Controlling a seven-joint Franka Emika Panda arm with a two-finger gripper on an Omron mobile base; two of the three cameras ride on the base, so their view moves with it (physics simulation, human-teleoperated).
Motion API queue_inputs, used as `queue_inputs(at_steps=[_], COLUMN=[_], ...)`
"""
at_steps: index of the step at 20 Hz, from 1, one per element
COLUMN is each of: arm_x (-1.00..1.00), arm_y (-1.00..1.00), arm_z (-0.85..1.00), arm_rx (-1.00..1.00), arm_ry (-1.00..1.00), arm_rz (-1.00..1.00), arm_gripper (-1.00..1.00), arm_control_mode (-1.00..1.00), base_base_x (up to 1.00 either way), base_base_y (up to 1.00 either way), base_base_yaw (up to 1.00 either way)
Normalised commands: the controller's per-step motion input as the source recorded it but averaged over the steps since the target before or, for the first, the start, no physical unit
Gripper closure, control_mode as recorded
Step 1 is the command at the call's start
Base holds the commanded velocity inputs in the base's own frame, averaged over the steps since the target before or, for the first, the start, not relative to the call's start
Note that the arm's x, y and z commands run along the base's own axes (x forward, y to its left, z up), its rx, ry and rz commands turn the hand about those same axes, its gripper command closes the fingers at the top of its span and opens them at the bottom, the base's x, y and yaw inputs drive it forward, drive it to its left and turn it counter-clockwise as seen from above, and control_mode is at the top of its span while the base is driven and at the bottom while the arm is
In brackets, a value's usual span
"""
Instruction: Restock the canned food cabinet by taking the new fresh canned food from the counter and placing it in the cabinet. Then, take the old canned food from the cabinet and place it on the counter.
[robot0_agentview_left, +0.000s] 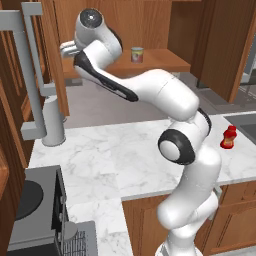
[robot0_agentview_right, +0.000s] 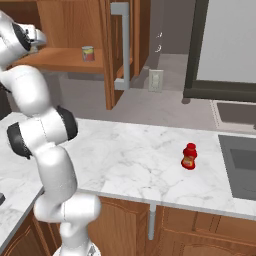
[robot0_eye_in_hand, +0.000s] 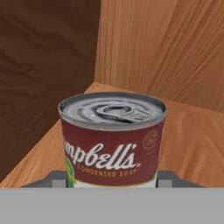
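hand view: a can (robot0_eye_in_hand: 113, 140) with a silver pull-tab lid and a red label sits upright on the cabinet's (robot0_eye_in_hand: 157, 48) wooden shelf board, close in front of the camera, in a back corner where two wooden walls meet. the two dark finger tips (robot0_eye_in_hand: 53, 178) rise at 7 and 5 o'clock, one on each side of the can's base; cannot tell whether they touch it, so the hand's state is unclear.

left base view: the arm reaches up and away toward 11 o'clock into the cabinet (robot0_agentview_left: 150, 22). a second can (robot0_agentview_left: 137, 54) stands upright on the shelf at 12 o'clock, to the right of the arm's upper joint. on the marble worktop (robot0_agentview_left: 115, 160), a small red bottle (robot0_agentview_left: 228, 137) stands at 3 o'clock.

right base view: the shelf can (robot0_agentview_right: 88, 53) at 11 o'clock, the red bottle (robot0_agentview_right: 189, 156) on the worktop (robot0_agentview_right: 130, 155), well apart.
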Motion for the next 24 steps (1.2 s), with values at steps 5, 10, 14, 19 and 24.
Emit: queue_inputs(at_steps=[5,10,14,19,24], arm_x=[-1.00,-1.00,-1.00,-1.00,-1.00], arm_y=[-0.53,-0.95,-1.00,-0.97,-0.45], arm_z=[0.02,0.00,0.00,-0.54,-1.00], arm_rx=[0.02,0.03,0.01,-0.02,-0.21], arm_ry=[-0.17,-0.03,0.07,0.24,0.45], arm_rz=[0.00,0.00,0.00,0.00,0.02], arm_gripper=[1.00,1.00,1.00,1.00,1.00], arm_control_mode=[-1.00,-1.00,-1.00,-1.00,-1.00], base_base_x=[0.00,0.00,0.00,0.00,0.00], base_base_y=[0.00,0.00,0.00,0.00,0.00], base_base_yaw=[0.00,0.00,0.00,0.00,0.00])
